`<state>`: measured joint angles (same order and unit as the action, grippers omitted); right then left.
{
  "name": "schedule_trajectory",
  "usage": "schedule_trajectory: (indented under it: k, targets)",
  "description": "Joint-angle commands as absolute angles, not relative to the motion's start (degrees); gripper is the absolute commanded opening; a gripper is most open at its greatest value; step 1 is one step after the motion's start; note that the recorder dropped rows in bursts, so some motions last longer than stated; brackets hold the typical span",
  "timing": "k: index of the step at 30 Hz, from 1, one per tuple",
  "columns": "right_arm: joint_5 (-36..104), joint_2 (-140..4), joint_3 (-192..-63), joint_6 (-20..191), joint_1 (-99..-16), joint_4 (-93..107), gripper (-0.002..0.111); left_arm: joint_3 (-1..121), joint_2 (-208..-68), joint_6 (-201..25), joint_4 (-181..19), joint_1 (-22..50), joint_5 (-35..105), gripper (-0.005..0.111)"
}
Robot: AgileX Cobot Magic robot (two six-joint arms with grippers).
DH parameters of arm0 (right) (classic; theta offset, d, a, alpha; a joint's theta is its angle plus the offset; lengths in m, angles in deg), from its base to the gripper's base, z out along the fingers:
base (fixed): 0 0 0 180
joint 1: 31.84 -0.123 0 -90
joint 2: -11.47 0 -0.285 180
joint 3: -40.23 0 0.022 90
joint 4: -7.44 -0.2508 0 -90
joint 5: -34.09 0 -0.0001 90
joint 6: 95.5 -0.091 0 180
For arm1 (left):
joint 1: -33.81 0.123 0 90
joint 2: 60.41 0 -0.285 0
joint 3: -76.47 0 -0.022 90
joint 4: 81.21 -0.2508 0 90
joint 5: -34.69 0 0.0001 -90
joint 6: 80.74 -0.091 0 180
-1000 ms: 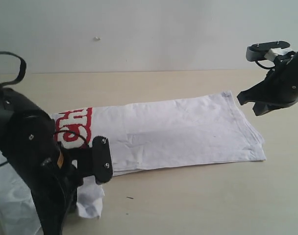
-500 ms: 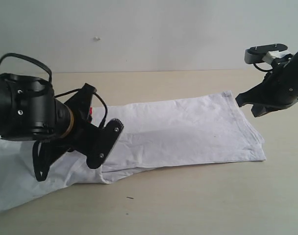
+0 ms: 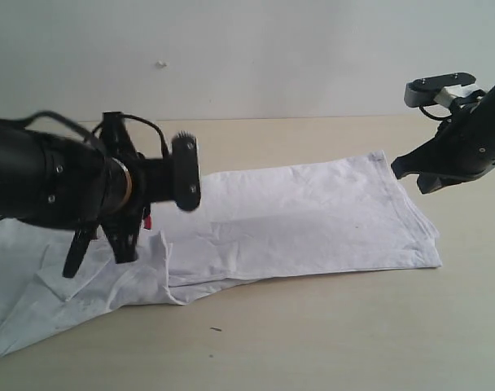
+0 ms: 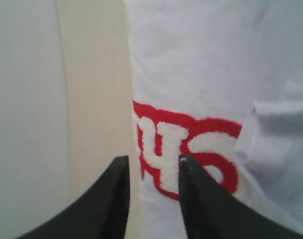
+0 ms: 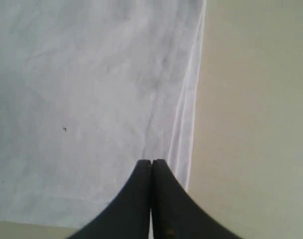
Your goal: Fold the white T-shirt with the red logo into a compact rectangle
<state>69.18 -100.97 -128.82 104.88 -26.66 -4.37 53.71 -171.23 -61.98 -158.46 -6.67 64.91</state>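
Half done, I'd judge: the white T-shirt (image 3: 313,216) lies across the table (image 3: 329,342) as a long strip, red logo (image 4: 191,149) end rumpled, crosswise folds remaining, left gripper (image 4: 152,162) parted and empty, right gripper (image 5: 152,164) closed on nothing.

The white T-shirt (image 3: 313,216) lies in a long wrinkled band across the desk (image 3: 337,334), from 8 o'clock toward 3 o'clock. The left tool (image 3: 181,173) hangs above its 9 o'clock part. The right tool (image 3: 417,174) hovers by its 3 o'clock corner.
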Motion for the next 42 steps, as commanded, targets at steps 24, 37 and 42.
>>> schedule_trajectory:
  k: [24, 37, 42]
  targets:
    - [68.7, -100.9, -128.6, 107.4, -26.5, -7.3, 0.000, 63.6, -180.3, -114.9, -73.8, 15.6, 69.0, 0.066]
    - [68.7, -101.1, -128.6, 107.4, -26.5, -7.5, 0.000, 64.4, -178.9, -120.4, -77.8, 14.9, 76.4, 0.000]
    - [68.8, -101.1, -128.6, 107.3, -26.5, -7.5, 0.000, 67.1, -177.2, -120.7, -85.5, 9.4, 74.5, 0.000]
